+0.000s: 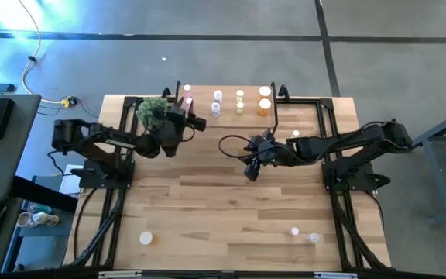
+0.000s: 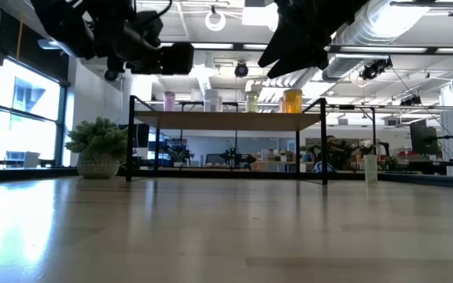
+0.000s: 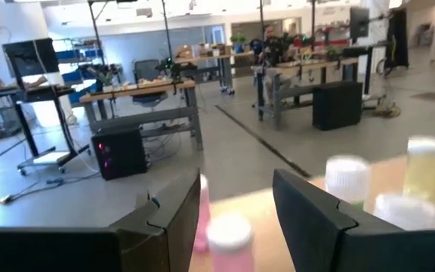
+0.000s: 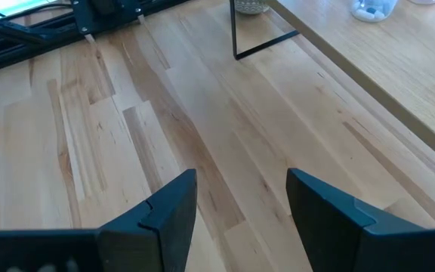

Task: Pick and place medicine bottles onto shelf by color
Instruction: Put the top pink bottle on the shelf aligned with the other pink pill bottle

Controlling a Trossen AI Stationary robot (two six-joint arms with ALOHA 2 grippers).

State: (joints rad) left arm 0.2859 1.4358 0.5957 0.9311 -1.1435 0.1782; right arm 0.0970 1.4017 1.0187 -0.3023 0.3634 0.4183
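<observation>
Left hand point(image 3: 225, 219) was held apart over upright white-capped pink bottle point(image 3: 229, 240) on light wooden shelf point(image 1: 231, 105); right hand point(image 4: 240, 219) apart, empty, farther

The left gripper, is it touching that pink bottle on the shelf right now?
Cannot tell. The left wrist view shows the pink bottle between the left gripper fingers, jaws open, but blur hides any gap; the high view is too coarse.

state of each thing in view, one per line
left gripper: jaws open, empty, above the pink bottles at the shelf's end
right gripper: jaws open, empty, over bare table
shelf: holds upright bottles in colour groups
orange bottles: upright on shelf
potted plant: upright
</observation>
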